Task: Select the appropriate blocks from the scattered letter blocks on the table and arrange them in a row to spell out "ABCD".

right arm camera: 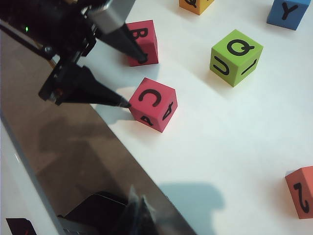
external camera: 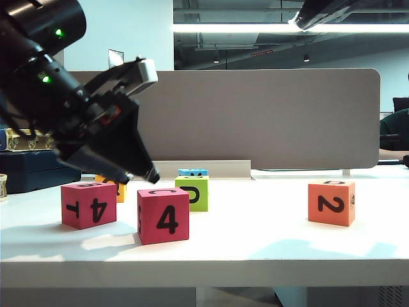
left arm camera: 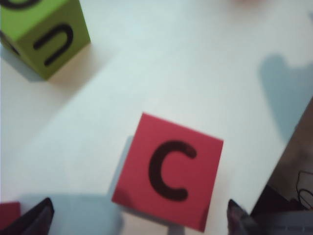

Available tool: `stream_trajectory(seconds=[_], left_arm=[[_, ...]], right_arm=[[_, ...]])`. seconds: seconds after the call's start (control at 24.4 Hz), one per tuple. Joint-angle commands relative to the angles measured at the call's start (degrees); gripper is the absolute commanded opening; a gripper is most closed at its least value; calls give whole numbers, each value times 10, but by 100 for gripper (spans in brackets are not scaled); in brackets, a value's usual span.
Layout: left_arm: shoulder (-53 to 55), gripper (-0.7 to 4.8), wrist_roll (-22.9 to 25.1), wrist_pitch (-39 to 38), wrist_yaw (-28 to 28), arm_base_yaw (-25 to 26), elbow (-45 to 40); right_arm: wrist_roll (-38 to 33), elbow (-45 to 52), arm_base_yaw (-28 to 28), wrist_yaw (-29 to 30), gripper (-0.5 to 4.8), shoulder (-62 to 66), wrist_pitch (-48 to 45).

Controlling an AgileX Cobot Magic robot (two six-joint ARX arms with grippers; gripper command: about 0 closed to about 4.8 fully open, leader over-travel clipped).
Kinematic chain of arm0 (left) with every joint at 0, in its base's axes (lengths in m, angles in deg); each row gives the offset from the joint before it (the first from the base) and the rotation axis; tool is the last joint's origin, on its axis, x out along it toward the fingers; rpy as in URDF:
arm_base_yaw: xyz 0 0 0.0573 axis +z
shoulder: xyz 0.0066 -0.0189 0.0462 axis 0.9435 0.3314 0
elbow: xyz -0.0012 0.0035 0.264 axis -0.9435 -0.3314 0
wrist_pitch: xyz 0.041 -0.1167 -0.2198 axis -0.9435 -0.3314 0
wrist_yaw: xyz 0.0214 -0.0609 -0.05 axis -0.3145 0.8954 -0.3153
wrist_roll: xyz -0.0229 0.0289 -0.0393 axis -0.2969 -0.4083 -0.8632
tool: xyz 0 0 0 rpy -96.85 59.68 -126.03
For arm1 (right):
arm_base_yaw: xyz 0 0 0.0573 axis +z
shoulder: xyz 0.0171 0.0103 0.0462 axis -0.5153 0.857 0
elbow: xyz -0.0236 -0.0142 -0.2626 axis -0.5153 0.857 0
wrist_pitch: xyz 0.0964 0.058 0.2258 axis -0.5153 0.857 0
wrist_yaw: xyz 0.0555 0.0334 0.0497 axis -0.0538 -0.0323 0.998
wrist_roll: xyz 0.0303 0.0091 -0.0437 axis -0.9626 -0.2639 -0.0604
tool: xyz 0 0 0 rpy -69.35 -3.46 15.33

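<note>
The pink-red C block (left arm camera: 168,183) (external camera: 163,216) (right arm camera: 154,104) stands near the table's (external camera: 255,246) front edge, C on top and 4 facing front. My left gripper (left arm camera: 137,218) (external camera: 137,178) (right arm camera: 136,82) hangs open just above and to the left of it, one fingertip (right arm camera: 124,103) at the block's corner, holding nothing. The pink-red B block (right arm camera: 143,41) (external camera: 89,204) sits to its left. A yellow block (external camera: 116,188) (right arm camera: 195,5) lies behind that. The orange 2 block (external camera: 331,203) (right arm camera: 301,191) stands far right. My right gripper (right arm camera: 142,210) is shut and empty, off the table's front edge.
A lime-green block (external camera: 193,192) (left arm camera: 44,34) (right arm camera: 236,56) sits behind the C block, and a blue block (external camera: 193,172) (right arm camera: 288,12) farther back. A grey partition (external camera: 255,115) closes the rear. Bare tabletop lies between the C block and the orange block.
</note>
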Motion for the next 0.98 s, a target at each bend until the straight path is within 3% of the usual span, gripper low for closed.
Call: stream_trajectory(seconds=[0.04,0.41,0.98], left_arm=[[3,479,5,4,12,0,7],[37,479,51,-8,23,0,11],[95,479,64,12,37,-1,26]], right_arm=[[1,-3,0,0,-1,-1,-7],[1,-3,0,0,-1,-1,-7],[1,-3,0,0,-1,-1,-7]])
